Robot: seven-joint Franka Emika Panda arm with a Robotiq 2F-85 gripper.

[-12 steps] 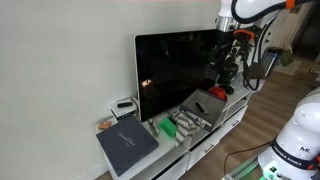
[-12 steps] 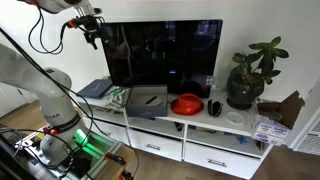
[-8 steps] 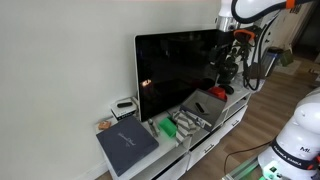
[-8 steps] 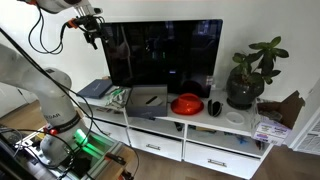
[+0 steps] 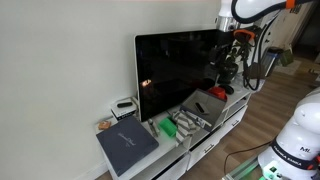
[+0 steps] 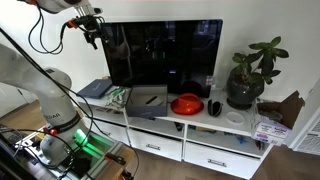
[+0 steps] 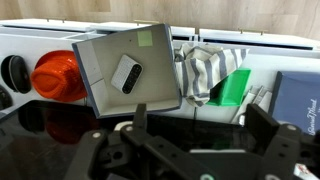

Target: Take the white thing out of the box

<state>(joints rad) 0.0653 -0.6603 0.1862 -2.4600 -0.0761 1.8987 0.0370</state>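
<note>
The white tabletop (image 6: 190,121) carries the shallow grey box (image 7: 125,68), the television (image 6: 165,55) stands just behind the box, the tool (image 7: 200,118) hangs well above the box with its fingers spread wide and holding nothing, and the white thing (image 7: 126,74) lies inside the box near its middle.

White arm (image 5: 250,8), black hand (image 7: 200,122), dark cables (image 6: 45,35)
</note>
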